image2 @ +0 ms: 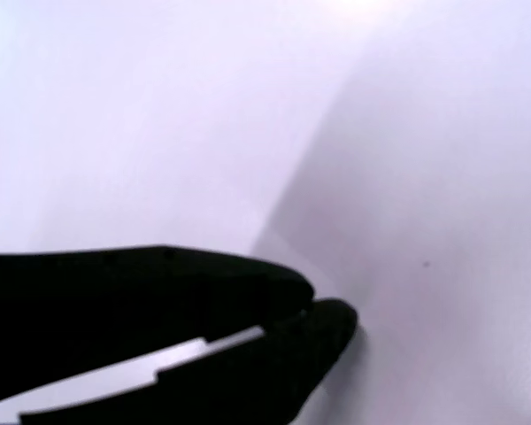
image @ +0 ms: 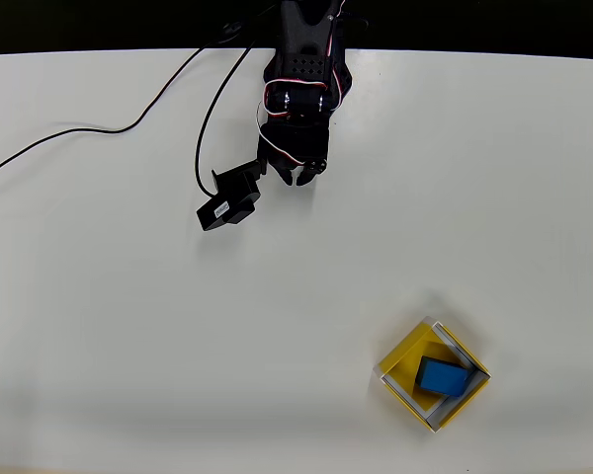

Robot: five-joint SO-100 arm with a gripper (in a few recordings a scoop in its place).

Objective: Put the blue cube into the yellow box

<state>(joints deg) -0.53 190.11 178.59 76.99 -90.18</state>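
small bright-blue cube (image: 443, 376) already sits inside yellow open-topped box (image: 405, 351), well apart from black fingers (image: 301, 174), which are together, holding nothing, w/ white tabletop (image: 128, 326) between.

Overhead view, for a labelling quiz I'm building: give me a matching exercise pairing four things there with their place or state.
Things:
1. blue cube
2. yellow box
3. gripper
4. black cable

Places or states:
A. top centre, holding nothing
B. lower right on the table, open-topped
C. trailing across the upper left
D. lying inside the tray

Pairs: 1-D, 2-B, 3-A, 4-C
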